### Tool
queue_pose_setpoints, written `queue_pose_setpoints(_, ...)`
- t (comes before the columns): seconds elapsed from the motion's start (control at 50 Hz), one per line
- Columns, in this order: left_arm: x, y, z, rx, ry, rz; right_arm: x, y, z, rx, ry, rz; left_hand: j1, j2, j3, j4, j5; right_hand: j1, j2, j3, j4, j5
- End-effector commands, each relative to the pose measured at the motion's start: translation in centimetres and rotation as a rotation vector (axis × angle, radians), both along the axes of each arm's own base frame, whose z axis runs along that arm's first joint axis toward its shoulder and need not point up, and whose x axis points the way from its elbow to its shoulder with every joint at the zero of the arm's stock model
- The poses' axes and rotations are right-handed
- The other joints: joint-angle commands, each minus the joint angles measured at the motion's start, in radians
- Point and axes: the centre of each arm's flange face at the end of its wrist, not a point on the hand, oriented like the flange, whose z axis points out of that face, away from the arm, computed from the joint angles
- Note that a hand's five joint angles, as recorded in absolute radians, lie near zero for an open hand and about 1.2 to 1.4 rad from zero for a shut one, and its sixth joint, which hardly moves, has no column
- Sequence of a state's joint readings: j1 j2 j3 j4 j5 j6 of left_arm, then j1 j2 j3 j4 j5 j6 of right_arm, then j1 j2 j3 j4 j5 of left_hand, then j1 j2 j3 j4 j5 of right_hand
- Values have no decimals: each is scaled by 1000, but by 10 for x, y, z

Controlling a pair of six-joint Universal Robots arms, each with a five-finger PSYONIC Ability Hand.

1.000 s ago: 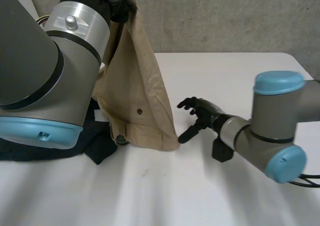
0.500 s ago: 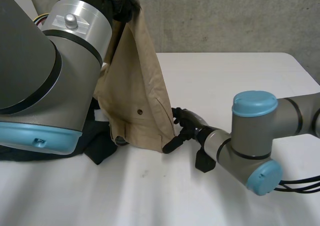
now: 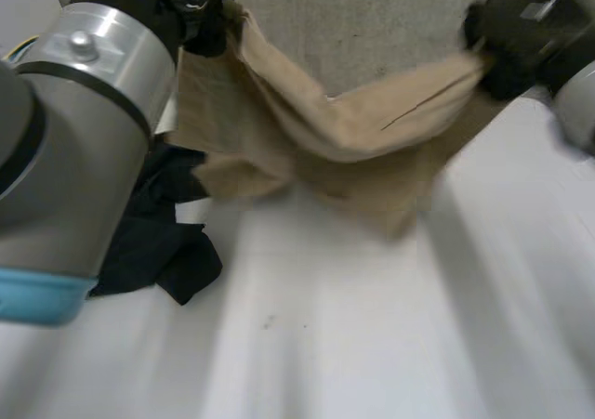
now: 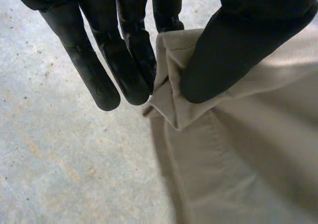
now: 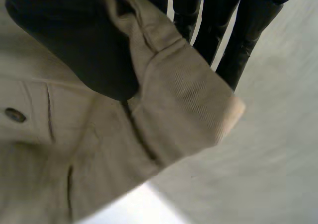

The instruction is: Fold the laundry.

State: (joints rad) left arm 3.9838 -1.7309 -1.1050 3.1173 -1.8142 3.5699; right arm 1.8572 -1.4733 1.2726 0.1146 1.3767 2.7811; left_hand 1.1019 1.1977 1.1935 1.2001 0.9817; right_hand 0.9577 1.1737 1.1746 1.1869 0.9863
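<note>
The beige garment point(image 3: 372, 131), trousers or shorts by its button and slit pocket, hangs in the air between the two hands, above the far part of the white table point(image 3: 372, 335); it is stretched from the left hand point(image 3: 200, 19) across to the right hand point(image 3: 516, 33), sagging in the middle, and its loose lower folds hang down toward the tabletop; whether they touch it cannot be told.

In the left wrist view the left hand point(image 4: 124, 60) pinches a folded, hemmed corner of the garment point(image 4: 238, 159) between the thumb and the nearest finger; the other fingers run straight and close together beside the cloth, only the outermost well clear of it.

In the right wrist view the right hand point(image 5: 74, 45) is clamped on another stitched corner of the garment point(image 5: 99, 149); the thumb presses on the outer face, the fingers point(image 5: 238, 35) lie straight behind the cloth; a small dark button point(image 5: 15, 114) sits on the fabric just beside the thumb, near a pocket seam.

A heap of dark clothing point(image 3: 158, 242) lies on the table below the left arm point(image 3: 74, 140), under and just beside the hanging beige folds; the right arm point(image 3: 576, 94) comes in at the far right edge of the table; a grey concrete wall point(image 3: 372, 19) stands behind the table.
</note>
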Motion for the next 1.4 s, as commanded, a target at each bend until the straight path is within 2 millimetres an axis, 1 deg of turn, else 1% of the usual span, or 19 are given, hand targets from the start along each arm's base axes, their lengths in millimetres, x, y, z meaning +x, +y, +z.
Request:
queue_pose_setpoints(0.02,19,16,-16,116,-36,5,-16,41,52,-50,154,-4,294,199,203,196,240,439,223,222,209,235)
queue_pose_setpoints(0.12,22,19,-46,248,-61,-4,-15,40,35,57,208,16,294,199,203,196,240,439,223,222,209,235)
queue_pose_setpoints(0.22,21,16,-77,344,-96,-2,-9,18,-7,172,321,22,294,199,203,196,240,439,223,222,209,235)
queue_pose_setpoints(0.32,8,-6,-121,442,-168,20,-5,-4,-38,249,369,16,294,199,203,196,240,439,223,222,209,235)
queue_pose_setpoints(0.44,-8,-52,-129,392,-128,58,2,-53,-62,222,382,-60,294,199,203,196,240,439,223,222,209,235)
queue_pose_setpoints(0.5,-21,-82,-109,279,-44,67,9,-74,-58,126,351,-89,294,199,203,196,240,439,223,222,209,235)
queue_pose_setpoints(0.54,-27,-94,-92,207,-1,66,14,-94,-39,-20,281,-118,294,199,203,196,240,439,223,222,209,235)
queue_pose_setpoints(0.58,-34,-106,-56,69,74,66,18,-103,-18,-146,227,-133,294,199,203,196,240,439,223,222,209,235)
queue_pose_setpoints(0.6,-36,-108,-42,16,98,67,23,-108,5,-277,159,-145,294,199,203,196,240,439,223,222,209,235)
queue_pose_setpoints(0.64,-37,-111,0,-145,186,72,28,-108,30,-404,75,-144,294,199,203,196,240,439,223,222,209,235)
queue_pose_setpoints(0.7,-35,-107,37,-297,287,72,31,-100,74,-609,-93,-135,294,199,203,196,240,439,223,222,209,235)
queue_pose_setpoints(0.74,-34,-105,48,-346,330,72,25,-92,98,-703,-173,-133,294,199,203,196,240,439,223,222,209,235)
queue_pose_setpoints(0.82,-29,-95,60,-383,364,68,23,-87,89,-658,-175,-124,294,199,203,196,240,439,223,222,209,235)
queue_pose_setpoints(0.92,-26,-95,21,-271,274,75,25,-90,42,-479,-98,-99,294,199,203,196,240,439,223,222,209,235)
queue_pose_setpoints(1.02,-21,-97,-49,-100,137,91,28,-88,-13,-288,-17,-54,294,199,203,196,240,439,223,222,209,235)
queue_pose_setpoints(1.2,-15,-81,-160,160,-70,86,29,-85,-158,90,206,-23,294,199,203,196,240,439,223,222,209,235)
queue_pose_setpoints(1.26,-18,-73,-205,256,-164,75,29,-78,-183,160,288,-13,294,199,203,196,240,439,223,222,209,235)
queue_pose_setpoints(1.32,-19,-60,-225,314,-216,60,25,-67,-199,247,376,5,294,199,203,196,240,439,223,222,209,235)
queue_pose_setpoints(1.4,-10,-45,-233,384,-276,59,17,-53,-203,354,423,15,294,199,203,196,240,439,223,222,209,235)
